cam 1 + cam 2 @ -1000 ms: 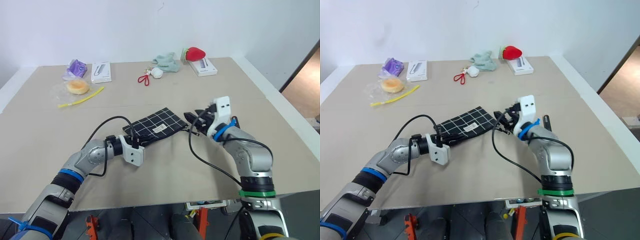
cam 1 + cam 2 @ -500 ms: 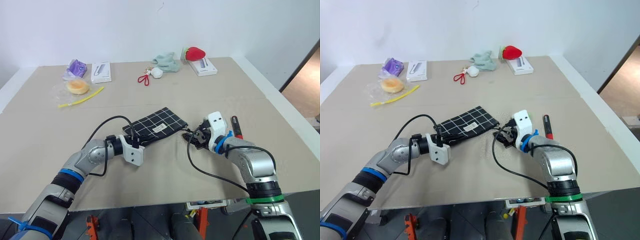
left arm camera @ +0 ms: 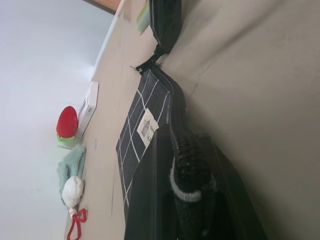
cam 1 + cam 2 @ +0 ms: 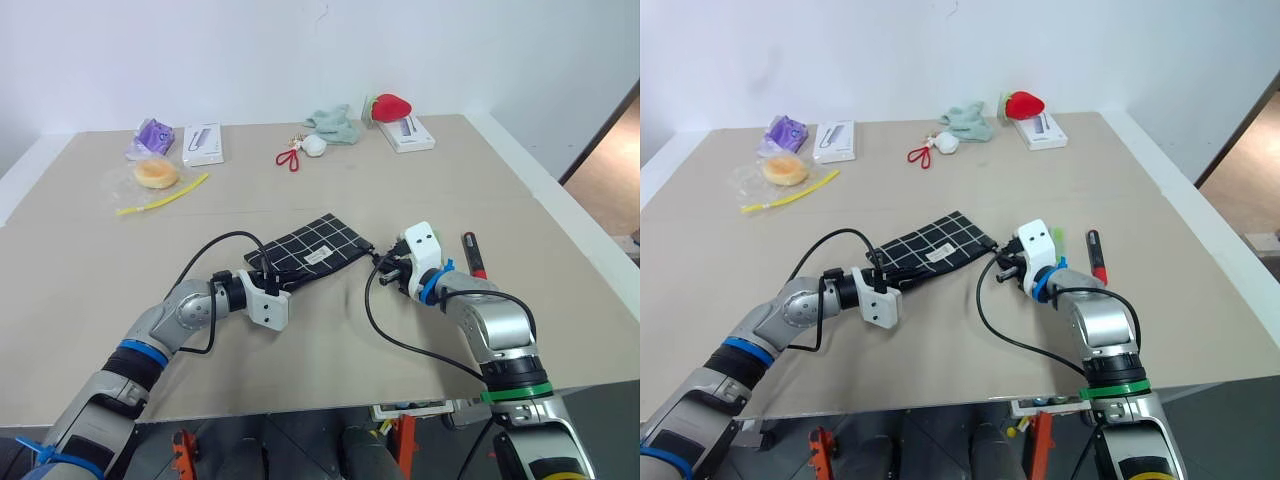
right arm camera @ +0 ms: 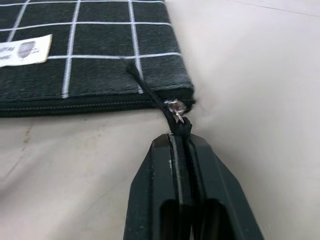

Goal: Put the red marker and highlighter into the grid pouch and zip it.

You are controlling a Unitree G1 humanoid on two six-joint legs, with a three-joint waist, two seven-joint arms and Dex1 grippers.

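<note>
The grid pouch (image 4: 315, 250) lies flat mid-table, its zipper edge toward me. My left gripper (image 4: 254, 279) is shut on the pouch's left end, the fabric pinched between its fingers (image 3: 189, 165). My right gripper (image 5: 178, 141) sits at the pouch's right corner, shut on the black zipper pull (image 5: 176, 114). The red marker (image 4: 472, 254) lies on the table to the right of the right gripper. The light-green highlighter (image 4: 1058, 240) peeks out just behind the right hand's white mount.
Along the far edge are a strawberry plush (image 4: 388, 104) on a white box (image 4: 410, 134), a teal cloth (image 4: 335, 124), a red loop (image 4: 289, 158), another white box (image 4: 203, 144), a purple packet (image 4: 152, 135), a bagged bun (image 4: 155, 173) and a yellow strip (image 4: 162, 195).
My right gripper dropped down and left to the pouch's right corner and went from open to shut on the zipper pull, uncovering the marker. The left gripper kept still.
</note>
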